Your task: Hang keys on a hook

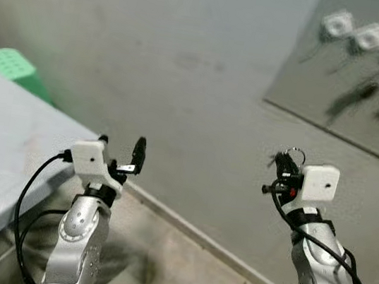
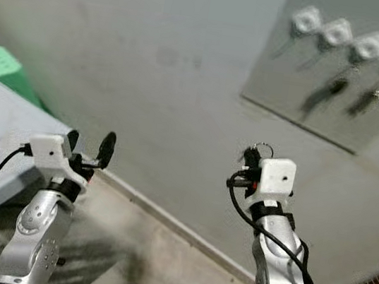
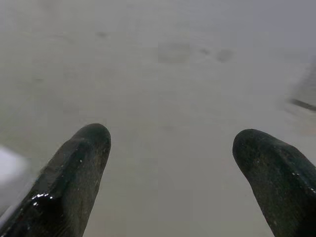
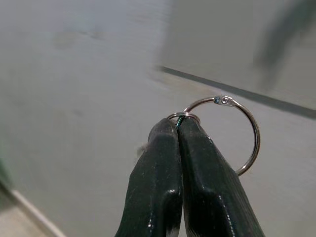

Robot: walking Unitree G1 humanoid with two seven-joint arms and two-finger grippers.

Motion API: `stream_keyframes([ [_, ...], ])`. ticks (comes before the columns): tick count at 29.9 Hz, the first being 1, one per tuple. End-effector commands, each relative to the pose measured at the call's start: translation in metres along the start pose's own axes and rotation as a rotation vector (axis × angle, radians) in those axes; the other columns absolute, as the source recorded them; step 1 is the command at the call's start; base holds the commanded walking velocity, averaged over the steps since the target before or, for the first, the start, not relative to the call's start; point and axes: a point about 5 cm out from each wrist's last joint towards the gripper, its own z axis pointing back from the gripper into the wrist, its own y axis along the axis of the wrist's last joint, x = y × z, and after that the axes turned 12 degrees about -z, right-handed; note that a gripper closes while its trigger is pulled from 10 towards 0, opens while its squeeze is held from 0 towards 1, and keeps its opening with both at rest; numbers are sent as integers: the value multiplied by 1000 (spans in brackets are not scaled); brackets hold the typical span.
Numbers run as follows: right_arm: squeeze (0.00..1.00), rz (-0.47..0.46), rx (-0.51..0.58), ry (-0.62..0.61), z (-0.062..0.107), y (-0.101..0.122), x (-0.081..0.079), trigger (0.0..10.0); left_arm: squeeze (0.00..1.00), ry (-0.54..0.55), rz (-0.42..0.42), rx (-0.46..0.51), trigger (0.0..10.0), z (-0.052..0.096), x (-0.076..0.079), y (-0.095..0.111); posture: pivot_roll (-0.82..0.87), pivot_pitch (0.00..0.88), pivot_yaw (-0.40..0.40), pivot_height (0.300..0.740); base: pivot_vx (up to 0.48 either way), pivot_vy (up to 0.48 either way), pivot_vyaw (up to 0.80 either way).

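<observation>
Left eye view: four hooks [image 1: 371, 37], one key ring [image 4: 236, 133] in the right gripper.

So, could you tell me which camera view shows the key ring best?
The right wrist view: the key ring shows large and sharp, pinched between the shut right gripper fingertips, its loop sticking out past them. In both eye views it is just a small loop above that gripper, below the hooks on the wall.

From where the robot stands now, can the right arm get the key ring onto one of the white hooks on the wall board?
Probably not yet. The right gripper pinches the key ring, but the white hooks sit well above and beyond it. Nothing stands between them; the arm likely needs to rise and move closer.
</observation>
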Motion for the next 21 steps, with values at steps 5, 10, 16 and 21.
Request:
stream_keyframes([
  [5,0,-4,12,7,-2,4,-2,10000,0,7,-4,-27,10000,-1,0,-2,-22,75,-89,740,0,0,-729],
  [10,0,-10,15,7,-1,4,-3,10000,0,6,-5,-38,10000,-1,0,-3,-22,77,-89,740,0,0,-711],
  [16,0,-3,32,29,-1,6,-6,10000,0,-1,-6,-44,10000,-2,2,-2,-22,73,-86,740,0,0,-205],
  [21,0,-1,18,22,-1,4,-7,10000,0,0,-2,-81,10000,-2,3,-5,-23,65,-83,740,0,0,0],
])
